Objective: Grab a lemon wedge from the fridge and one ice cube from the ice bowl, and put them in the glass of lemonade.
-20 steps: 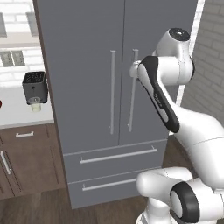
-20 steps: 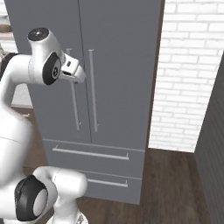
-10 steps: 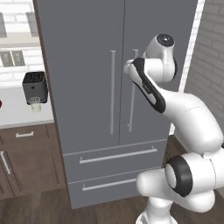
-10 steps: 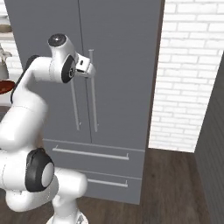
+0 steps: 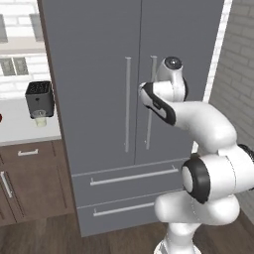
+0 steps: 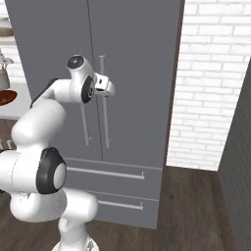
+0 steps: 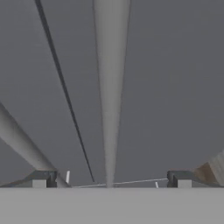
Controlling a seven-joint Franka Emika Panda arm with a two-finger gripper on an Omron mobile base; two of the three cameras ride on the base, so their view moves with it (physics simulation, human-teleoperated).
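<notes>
The hand point(image 6: 111, 89) hovers just in front of the fridge point(image 5: 99, 59), its fingers point(image 7: 179, 179) spread wide on either side of the right door's handle point(image 7: 110, 87), gripping nothing. Both doors are shut. Left of the fridge, a black coffee machine point(image 5: 39, 97) sits on the tabletop point(image 5: 20, 131).

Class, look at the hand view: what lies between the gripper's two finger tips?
The right door's vertical bar handle of the fridge runs between the open gripper's finger tips; nothing else lies there.
</notes>
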